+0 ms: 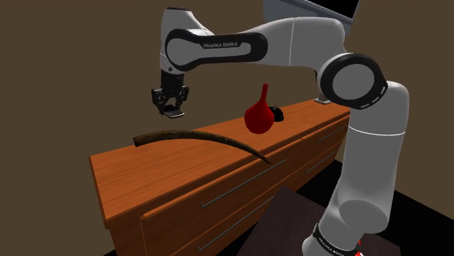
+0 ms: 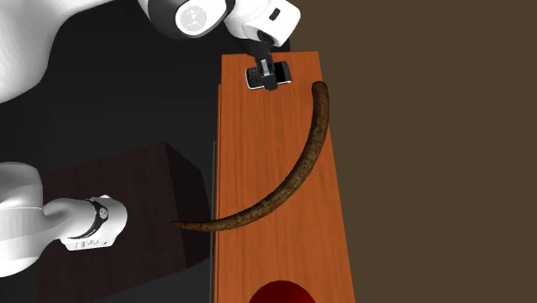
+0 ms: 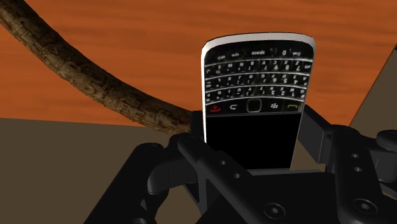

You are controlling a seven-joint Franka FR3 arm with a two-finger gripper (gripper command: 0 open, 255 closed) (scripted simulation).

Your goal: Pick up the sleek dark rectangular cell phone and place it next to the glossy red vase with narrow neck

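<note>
The dark cell phone, with a silver rim and a small keyboard, is clasped between my gripper's black fingers. In the shoulder view the gripper hangs above the far left end of the wooden dresser, with the phone in it off the surface. The second exterior view has the phone under the gripper at the dresser's far end. The glossy red vase with a narrow neck stands upright near the dresser's middle.
A long curved brown horn-like piece lies across the dresser top between gripper and vase, its rough body close by the phone. A small black object sits just behind the vase. A dark box stands beside the dresser.
</note>
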